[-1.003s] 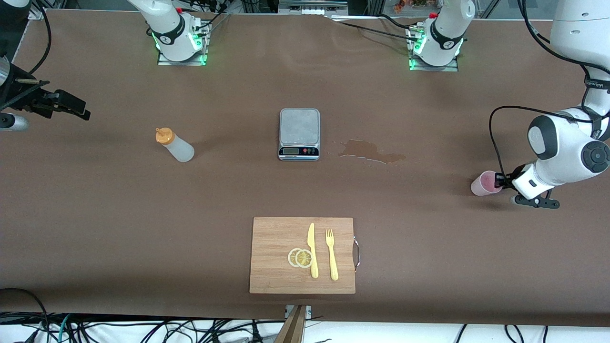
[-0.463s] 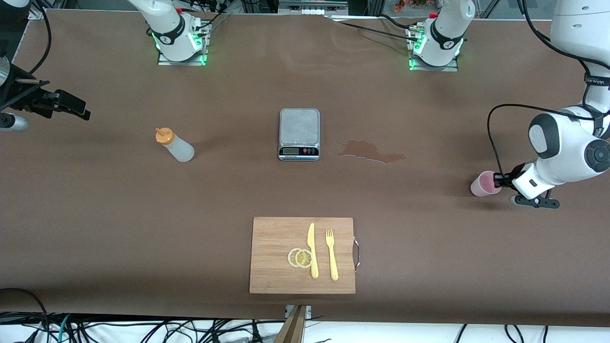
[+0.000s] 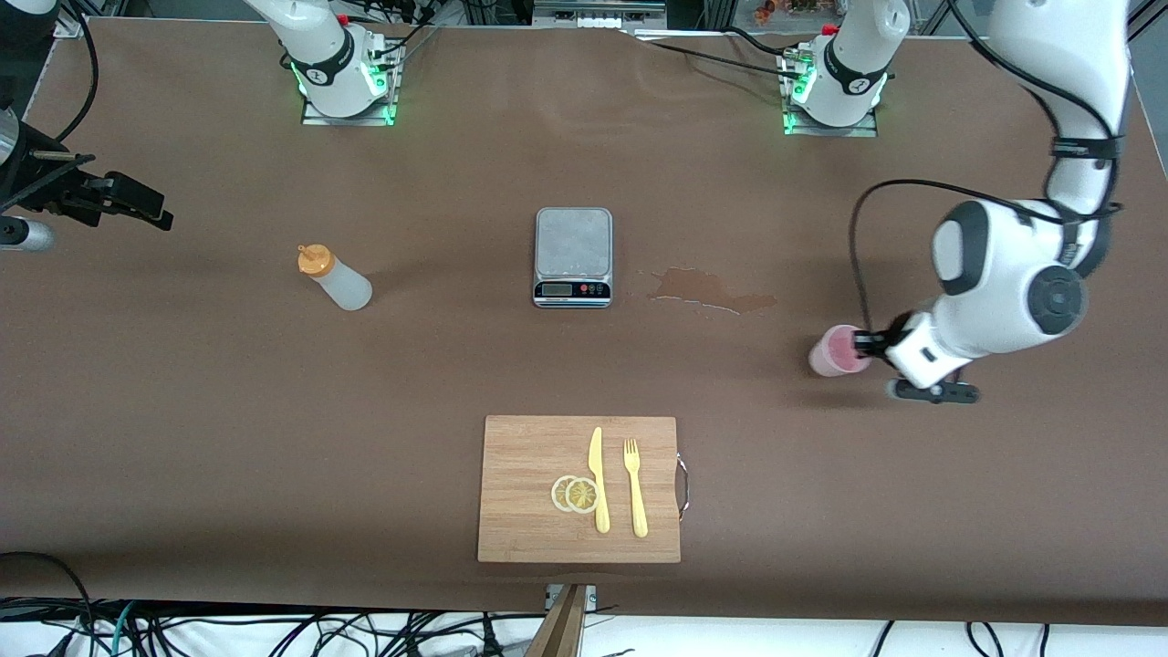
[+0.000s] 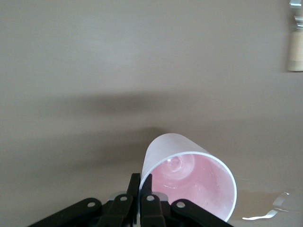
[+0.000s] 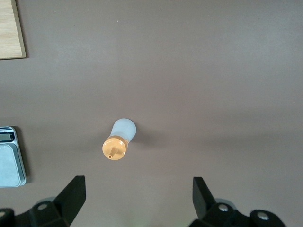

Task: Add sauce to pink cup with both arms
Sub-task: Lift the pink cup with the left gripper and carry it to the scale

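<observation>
The pink cup [image 3: 835, 351] is pinched by its rim in the left gripper [image 3: 867, 344], low over the table toward the left arm's end, with the scale [image 3: 572, 256] lying toward the table's middle (likely the setting-down spot). Farther off, the sauce [image 3: 334, 277] stands upright toward the right arm's end, where the right gripper [image 5: 137, 196] is held spread wide above it
</observation>
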Robot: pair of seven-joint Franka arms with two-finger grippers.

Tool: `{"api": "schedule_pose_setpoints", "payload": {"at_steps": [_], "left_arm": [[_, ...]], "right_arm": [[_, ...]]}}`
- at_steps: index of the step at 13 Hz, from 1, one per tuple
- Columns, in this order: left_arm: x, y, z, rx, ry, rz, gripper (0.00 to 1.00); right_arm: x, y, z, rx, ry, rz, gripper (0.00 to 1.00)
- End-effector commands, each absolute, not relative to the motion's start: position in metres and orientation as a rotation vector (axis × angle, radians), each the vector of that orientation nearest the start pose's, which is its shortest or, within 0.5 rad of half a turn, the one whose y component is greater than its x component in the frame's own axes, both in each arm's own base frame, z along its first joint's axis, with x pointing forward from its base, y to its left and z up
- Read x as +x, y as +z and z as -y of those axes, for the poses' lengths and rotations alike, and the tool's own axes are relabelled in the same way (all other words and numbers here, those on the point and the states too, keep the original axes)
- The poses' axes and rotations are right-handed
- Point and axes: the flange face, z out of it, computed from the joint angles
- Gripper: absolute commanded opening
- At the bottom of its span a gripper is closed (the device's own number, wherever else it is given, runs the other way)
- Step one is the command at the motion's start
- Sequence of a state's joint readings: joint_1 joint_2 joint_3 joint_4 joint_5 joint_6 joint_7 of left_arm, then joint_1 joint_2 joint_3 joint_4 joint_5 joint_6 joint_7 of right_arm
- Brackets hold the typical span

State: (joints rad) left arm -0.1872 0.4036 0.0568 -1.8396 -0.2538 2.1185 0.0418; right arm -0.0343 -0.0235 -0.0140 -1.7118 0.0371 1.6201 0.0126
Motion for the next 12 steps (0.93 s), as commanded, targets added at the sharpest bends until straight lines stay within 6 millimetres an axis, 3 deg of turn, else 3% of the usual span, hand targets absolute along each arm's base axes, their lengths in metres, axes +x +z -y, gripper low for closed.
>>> {"api": "schedule_pose_setpoints", "payload": {"at_steps": [1,4,8,12], "left_arm": [[0.609,0.312,0.159,-3.345,0.242,-0.061,0.00],[0.585,0.314,0.234,-3.326,0.266,-0.087,0.00],[0.527,0.324,0.347,-3.294,0.290,-0.062,0.00],[0.480,0.327,0.418,-3.291,0.236,0.037,0.00]], "right_arm": [[0.547,0.580,0.021,-3.091,0.106,-0.112,1.00],[0.547,0.581,0.021,-3.091,0.106,-0.114,1.00],[0.547,0.581,0.021,-3.089,0.106,-0.112,1.00],[0.547,0.581,0.021,-3.089,0.106,-0.112,1.00]]}}
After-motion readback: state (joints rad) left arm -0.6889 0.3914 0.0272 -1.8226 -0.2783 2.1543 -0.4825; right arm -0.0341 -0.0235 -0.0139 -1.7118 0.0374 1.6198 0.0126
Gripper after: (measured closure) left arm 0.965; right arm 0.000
